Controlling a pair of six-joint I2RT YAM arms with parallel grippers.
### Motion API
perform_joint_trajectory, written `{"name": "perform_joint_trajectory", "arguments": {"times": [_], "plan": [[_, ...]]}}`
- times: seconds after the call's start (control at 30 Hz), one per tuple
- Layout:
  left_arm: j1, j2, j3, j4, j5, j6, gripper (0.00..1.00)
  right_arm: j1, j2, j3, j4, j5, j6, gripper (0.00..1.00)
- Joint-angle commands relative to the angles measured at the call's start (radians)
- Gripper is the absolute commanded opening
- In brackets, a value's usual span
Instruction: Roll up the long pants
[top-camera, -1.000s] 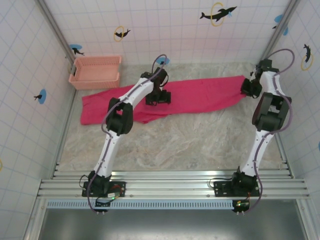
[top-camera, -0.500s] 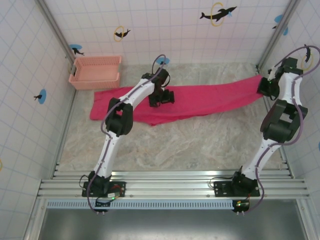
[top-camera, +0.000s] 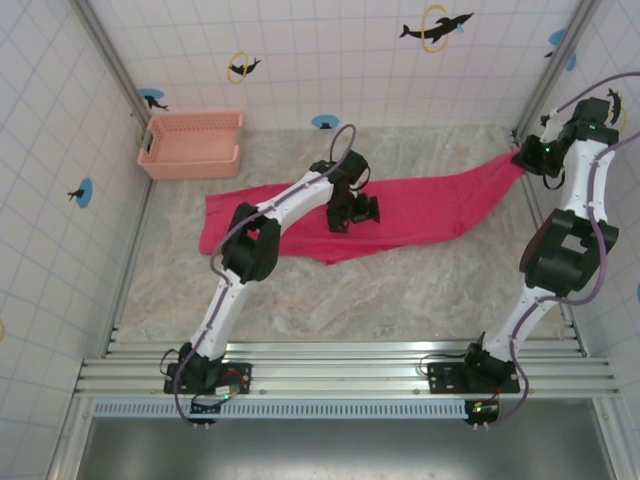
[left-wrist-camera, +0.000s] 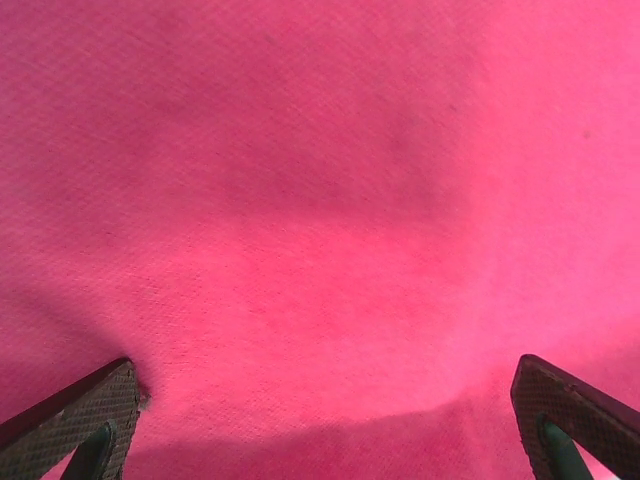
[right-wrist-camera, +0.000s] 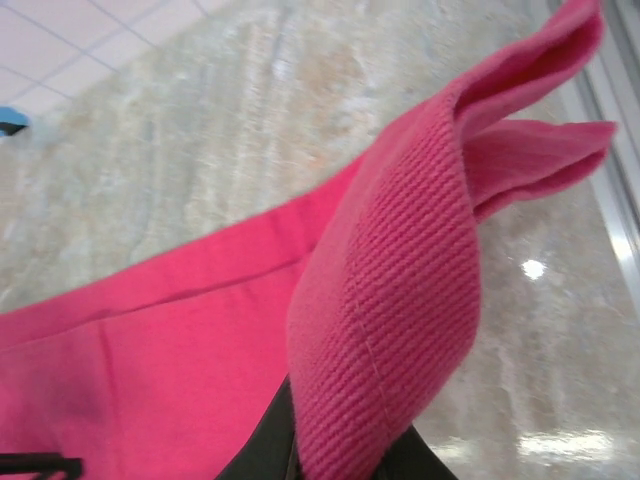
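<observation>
- Pants (top-camera: 420, 205) lie as one long strip across the far half of the table (top-camera: 380, 290). The left end is close to the basket (top-camera: 190, 160) and seems not to touch it. The right end is lifted at the far right corner.
- Right hand (top-camera: 527, 158) is clamped on that raised end. Its wrist view shows a thick fold pinched between the fingers, with the loose edge flopping over above them.
- Left hand (top-camera: 358, 212) is down on the middle of the strip, fingers (left-wrist-camera: 75, 420) wide apart. The tips press the cloth and nothing is pinched.
- The strip is uneven: a lobe of cloth juts toward the near side beneath the left arm.
- Judgement: the step in hand is straightening and tensioning. No roll has begun.
- To do it well:
  - Hold the left hand as a flat anchor, with enough pressure that the cloth does not slide under it.
  - Pull the right end along the line of the strip, low and level, so the span between the hands goes flat without twisting.
  - Lay the right end down squarely before releasing, with the folded edge tucked under as the roll's core.
  - Fold the near lobe in first, otherwise the roll will likely come out lopsided.
- Risk: the right hand is very close to the right wall, so there is little room for further pulling. A hard tug could drag the whole strip.
</observation>
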Motion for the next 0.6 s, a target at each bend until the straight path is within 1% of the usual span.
{"name": "perform_joint_trajectory", "arguments": {"times": [0.0, 0.03, 0.13, 0.2, 0.27, 0.3, 0.37, 0.47, 0.53, 0.57], "plan": [[-0.015, 0.057, 0.047, 0.065, 0.106, -0.089, 0.98, 0.078, -0.101, -0.018, 0.064, -0.094, 0.019, 0.0], [-0.016, 0.068, 0.06, 0.104, 0.139, -0.105, 0.98, 0.106, -0.115, -0.023, 0.064, -0.092, 0.021, 0.0], [0.005, 0.074, 0.101, 0.189, 0.187, -0.15, 0.97, 0.184, -0.143, -0.004, 0.048, -0.109, 0.022, 0.0], [0.038, 0.035, 0.089, 0.242, 0.195, -0.184, 0.98, 0.232, -0.159, 0.007, 0.047, -0.132, 0.032, 0.0], [0.104, -0.029, 0.055, 0.309, 0.191, -0.196, 0.98, 0.28, -0.177, 0.019, 0.043, -0.132, 0.05, 0.0], [0.145, -0.072, 0.048, 0.299, 0.172, -0.184, 0.98, 0.312, -0.186, 0.023, 0.047, -0.14, 0.055, 0.0], [0.22, -0.166, 0.055, 0.249, 0.133, -0.114, 0.98, 0.377, -0.202, 0.035, 0.048, -0.129, 0.067, 0.0], [0.345, -0.284, 0.073, 0.062, 0.02, 0.037, 0.97, 0.483, -0.216, 0.045, 0.07, -0.111, 0.093, 0.0], [0.438, -0.383, 0.014, -0.041, -0.071, 0.106, 0.97, 0.555, -0.212, 0.046, 0.109, -0.115, 0.124, 0.0], [0.477, -0.428, -0.032, -0.065, -0.113, 0.133, 0.97, 0.587, -0.208, 0.045, 0.127, -0.111, 0.14, 0.0]]}}
